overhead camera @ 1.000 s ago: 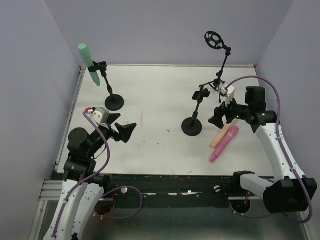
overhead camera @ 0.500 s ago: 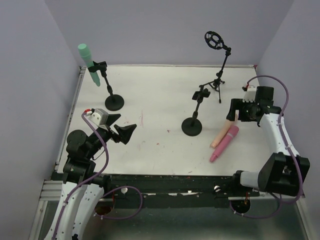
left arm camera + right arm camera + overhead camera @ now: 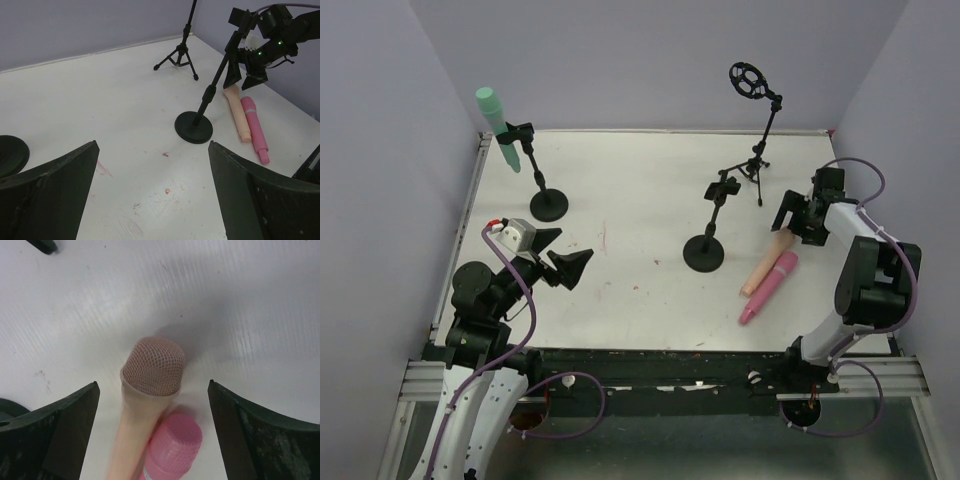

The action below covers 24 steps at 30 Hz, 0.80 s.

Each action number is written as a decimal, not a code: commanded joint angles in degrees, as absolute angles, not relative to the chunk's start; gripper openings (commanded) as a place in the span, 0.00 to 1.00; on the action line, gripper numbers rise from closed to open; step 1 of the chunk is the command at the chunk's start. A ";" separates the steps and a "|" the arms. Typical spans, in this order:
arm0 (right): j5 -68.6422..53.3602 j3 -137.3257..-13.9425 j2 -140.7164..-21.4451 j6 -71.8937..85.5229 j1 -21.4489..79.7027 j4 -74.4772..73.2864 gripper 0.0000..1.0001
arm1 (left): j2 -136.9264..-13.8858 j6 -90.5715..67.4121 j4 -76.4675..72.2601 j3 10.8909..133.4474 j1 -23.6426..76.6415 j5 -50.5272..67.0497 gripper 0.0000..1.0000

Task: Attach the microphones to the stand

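Note:
The mint green microphone [image 3: 492, 118] sits clipped in the left stand [image 3: 549, 205]. The peach microphone [image 3: 758, 274] and pink microphone [image 3: 769, 287] lie side by side on the table at the right, touching. My right gripper [image 3: 790, 226] is open and hovers over their heads. In the right wrist view the peach head [image 3: 152, 365] and pink head [image 3: 172, 442] lie between its jaws [image 3: 152, 384], untouched. My left gripper [image 3: 565, 262] is open and empty at the near left [image 3: 152, 145]. The middle stand [image 3: 705, 250] carries an empty clip [image 3: 724, 187].
A tripod stand [image 3: 756, 165] with a ring mount [image 3: 750, 80] stands at the back right, close behind my right gripper. The middle stand's round base [image 3: 193, 127] sits just left of the two lying microphones [image 3: 247, 120]. Purple walls enclose the table.
My right arm has folded in and its gripper has shifted right to hang over the heads of the peach and pink microphones. My left arm has not moved.

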State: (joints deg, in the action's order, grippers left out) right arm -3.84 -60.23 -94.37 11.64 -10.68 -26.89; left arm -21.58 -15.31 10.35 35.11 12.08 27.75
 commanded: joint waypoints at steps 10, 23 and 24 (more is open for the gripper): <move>-5.53 -63.19 -103.01 16.52 -10.99 -21.71 0.88 | -22.06 -15.73 9.23 34.89 11.95 29.27 0.99; -9.48 -60.21 -102.13 17.32 -10.90 -20.48 0.73 | -22.76 -15.73 9.32 34.81 11.95 29.18 0.99; -10.01 -60.21 -101.87 17.66 -10.90 -20.39 0.70 | -22.76 -15.73 9.32 34.80 11.95 29.18 0.99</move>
State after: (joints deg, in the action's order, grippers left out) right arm -6.96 -62.17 -102.10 16.71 -10.72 -20.62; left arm -22.57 -15.35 10.33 35.11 12.08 27.79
